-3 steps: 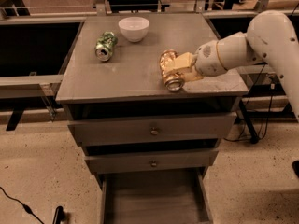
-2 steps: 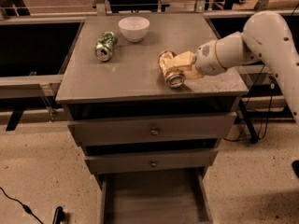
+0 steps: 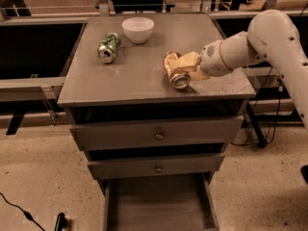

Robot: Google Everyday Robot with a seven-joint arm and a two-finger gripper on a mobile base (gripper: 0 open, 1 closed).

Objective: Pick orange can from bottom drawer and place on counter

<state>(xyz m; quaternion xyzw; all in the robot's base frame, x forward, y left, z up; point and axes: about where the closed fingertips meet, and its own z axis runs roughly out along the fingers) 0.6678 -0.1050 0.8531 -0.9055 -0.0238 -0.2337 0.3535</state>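
Orange can (image 3: 174, 71) by opening claw (image 3: 184, 67), on counter (image 3: 130, 78)

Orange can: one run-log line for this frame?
phase: place | gripper: opening at orange can, can sideways, low at counter right-front | bottom drawer: open | green can, bowl: counter rear

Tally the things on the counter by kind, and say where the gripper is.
Cans: 2, the orange can, being released by the gripper at the right side of the counter, and the green can lying at back left.
Bowls: 1, the white bowl.
Total: 3.
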